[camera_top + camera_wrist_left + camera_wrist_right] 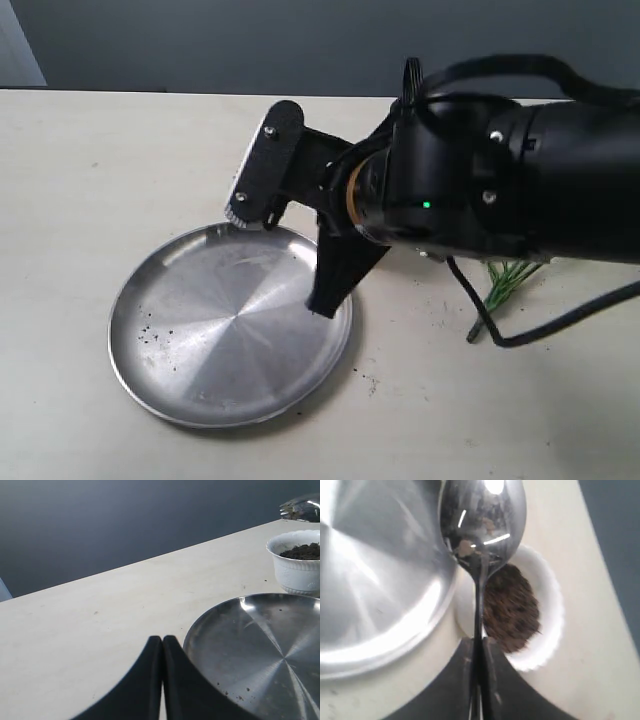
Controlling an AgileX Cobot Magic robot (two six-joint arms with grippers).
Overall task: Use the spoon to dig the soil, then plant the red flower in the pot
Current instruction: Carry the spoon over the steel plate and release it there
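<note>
My right gripper [480,642] is shut on the slim handle of the steel spoon [482,515]. The spoon's empty bowl hovers over the white scalloped pot [550,605], beside the plate's rim. Dark brown soil [512,605] fills the pot. In the exterior view the right arm hides the pot, and its dark fingers [325,285] hang over the plate's right side. Only green stems of the flower [510,275] show under the arm; the red blooms are hidden. My left gripper [162,639] is shut on nothing, raised beside the plate, with the pot [295,572] and spoon [302,507] beyond it.
A large round steel plate [200,340] lies on the pale table with a few soil crumbs [150,330] on its left side. A black cable [500,335] loops from the right arm in front of the stems. The table's far edge meets a dark wall.
</note>
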